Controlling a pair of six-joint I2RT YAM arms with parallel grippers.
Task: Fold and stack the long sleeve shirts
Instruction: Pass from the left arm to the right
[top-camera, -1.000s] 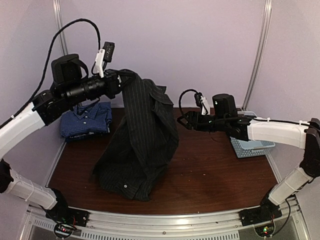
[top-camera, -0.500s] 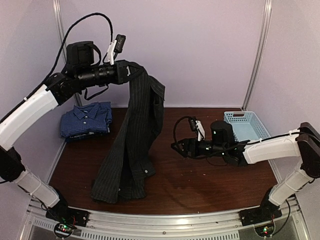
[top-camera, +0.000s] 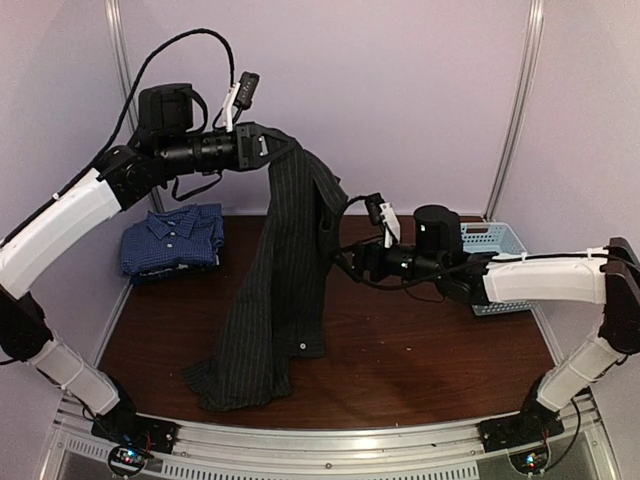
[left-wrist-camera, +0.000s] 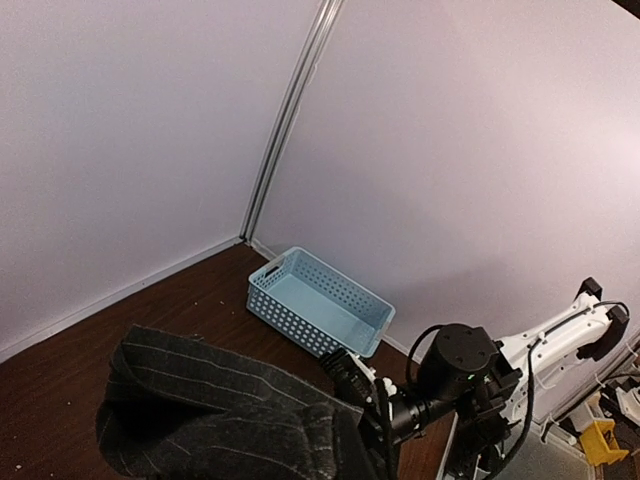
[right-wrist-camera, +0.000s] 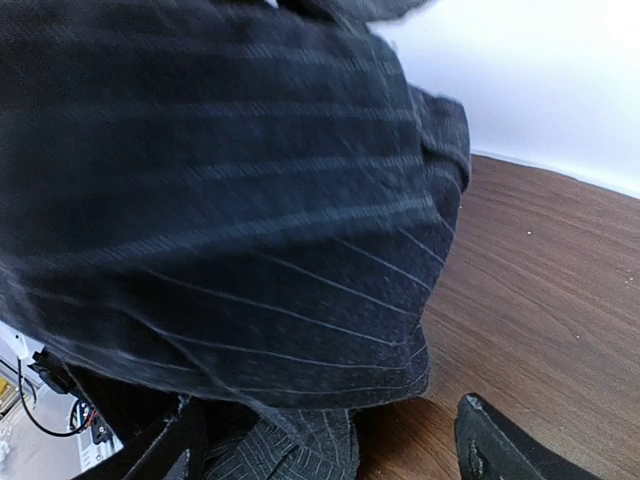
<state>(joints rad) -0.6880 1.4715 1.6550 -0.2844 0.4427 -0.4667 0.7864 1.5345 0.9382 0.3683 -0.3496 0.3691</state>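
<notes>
The black pinstriped shirt (top-camera: 285, 270) hangs from my left gripper (top-camera: 272, 146), which is shut on its top edge high above the table. The shirt's lower end rests bunched on the table near the front. In the left wrist view the cloth (left-wrist-camera: 220, 410) covers the fingers. My right gripper (top-camera: 345, 262) is open at the shirt's right edge, about mid-height. In the right wrist view the shirt (right-wrist-camera: 230, 200) fills the left and middle of the frame and its hem lies between the spread fingers (right-wrist-camera: 495, 445) of the gripper (right-wrist-camera: 328, 405). The blue checked shirt (top-camera: 172, 238) lies folded at the back left.
A light blue plastic basket (top-camera: 500, 245) stands at the back right behind my right arm; it also shows in the left wrist view (left-wrist-camera: 320, 305). The wooden table (top-camera: 430, 340) is walled by pale panels at the back and sides.
My right gripper dropped low over the table, then rose and moved left to the shirt's right edge. My left arm lifted the shirt higher, so it hangs longer and narrower.
</notes>
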